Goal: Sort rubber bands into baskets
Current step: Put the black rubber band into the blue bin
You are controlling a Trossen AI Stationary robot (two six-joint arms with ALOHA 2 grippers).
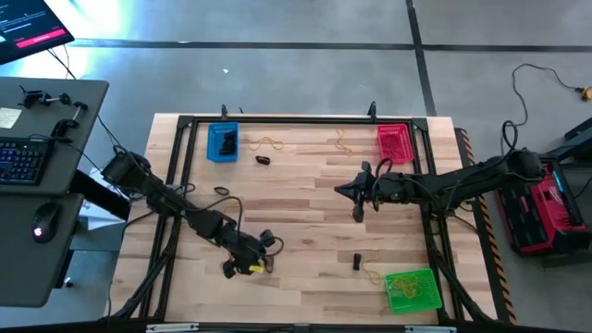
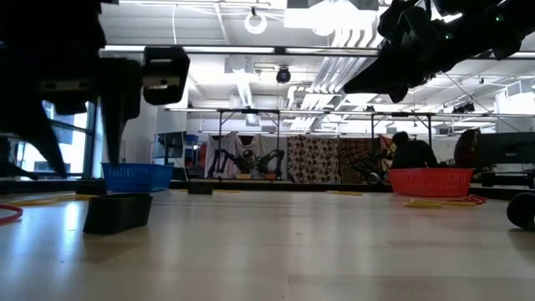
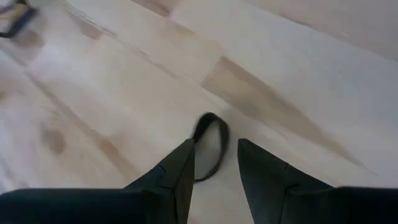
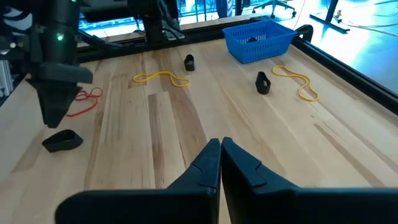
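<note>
My left gripper (image 3: pixel 214 167) is open near the table's near left, its fingers pointing down on either side of a black rubber band (image 3: pixel 213 144) lying flat on the wood. In the right wrist view it (image 4: pixel 54 118) hangs just above that band (image 4: pixel 62 140). My right gripper (image 4: pixel 221 149) is shut and empty, held above the table's middle (image 1: pixel 357 192). The blue basket (image 1: pixel 222 141) holds black bands and stands at the far left. The red basket (image 1: pixel 394 141) is at the far right, and the green basket (image 1: pixel 412 289), with yellow bands, at the near right.
Loose bands lie about: yellow ones (image 1: pixel 268 143) (image 1: pixel 342 141) near the far edge, black ones (image 1: pixel 264 160) (image 1: pixel 222 191) (image 1: pixel 356 262), and a red one (image 4: pixel 87 99) beside my left gripper. A black frame (image 1: pixel 305 120) rims the table. Bare wood lies in the middle.
</note>
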